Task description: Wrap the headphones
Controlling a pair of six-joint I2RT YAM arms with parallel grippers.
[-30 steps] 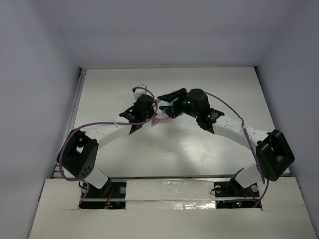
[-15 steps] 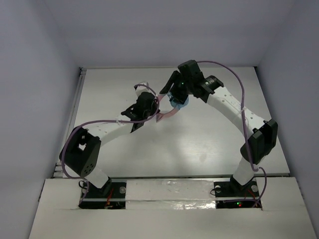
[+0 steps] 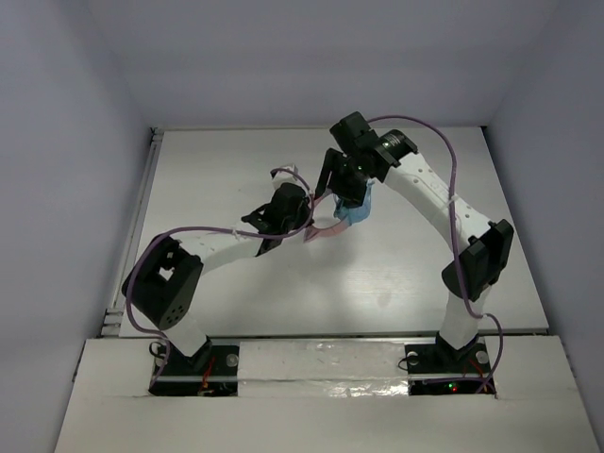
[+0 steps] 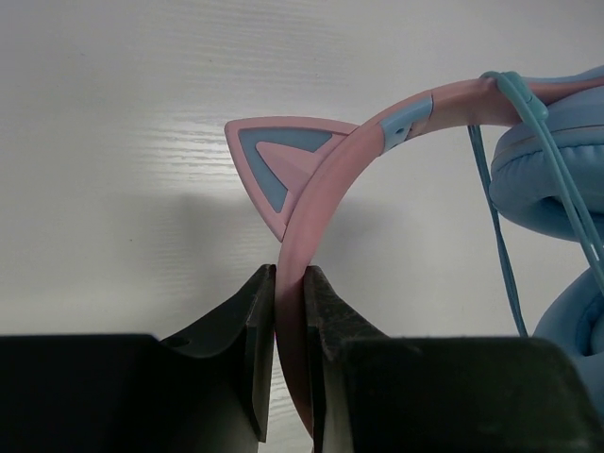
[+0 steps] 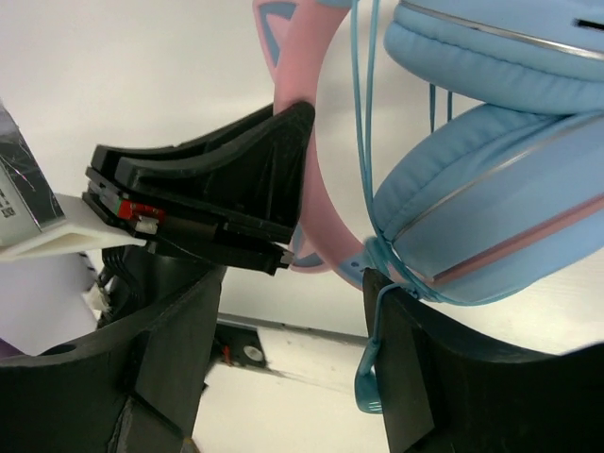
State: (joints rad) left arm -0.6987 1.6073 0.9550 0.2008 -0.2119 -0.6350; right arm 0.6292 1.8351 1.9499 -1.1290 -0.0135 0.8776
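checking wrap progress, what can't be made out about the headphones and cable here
1. Left wrist: the ear cups run off the right edge; fingers of the left gripper hide the lower end of the headband.
2. Right wrist: the cable drops beside a finger of the right gripper; its end, and whether it catches there, cannot be told.
3. Top external: the grippers cover most of the headphones; the cable is too thin to trace.

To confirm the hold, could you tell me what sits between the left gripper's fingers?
The pink headband of the headphones, pinched just below its cat ear, as the left wrist view shows.
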